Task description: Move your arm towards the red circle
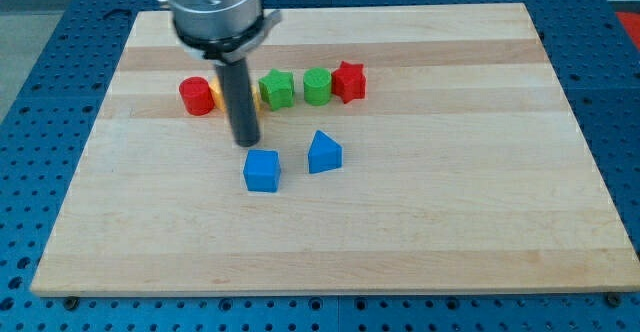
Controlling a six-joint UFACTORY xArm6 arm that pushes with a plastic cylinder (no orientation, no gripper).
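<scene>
The red circle (pixel 196 96) is seen furthest toward the view's left in a row of blocks, up and to the left of my tip (pixel 246 142), near but apart from it. Just beside the circle a yellow block (pixel 216 96) is partly hidden by the rod; its shape cannot be made out, and a second yellow sliver at the rod's right edge may be another block. My tip is set down on the wooden board (pixel 450 232), below the row and just above the blue cube (pixel 262 170), apparently not touching it. To the tip's right a green star-like block (pixel 277 88), a green round block (pixel 317 85) and a red star (pixel 349 81) are lined up. The blue wedge-shaped block (pixel 324 152) is found right of and slightly below the tip. No fingers are fitted, only a plain rod, so nothing is held or clamped. The approach is judged mostly done: a short slide up and left is left, and the yellow block may be nudged on the way.
</scene>
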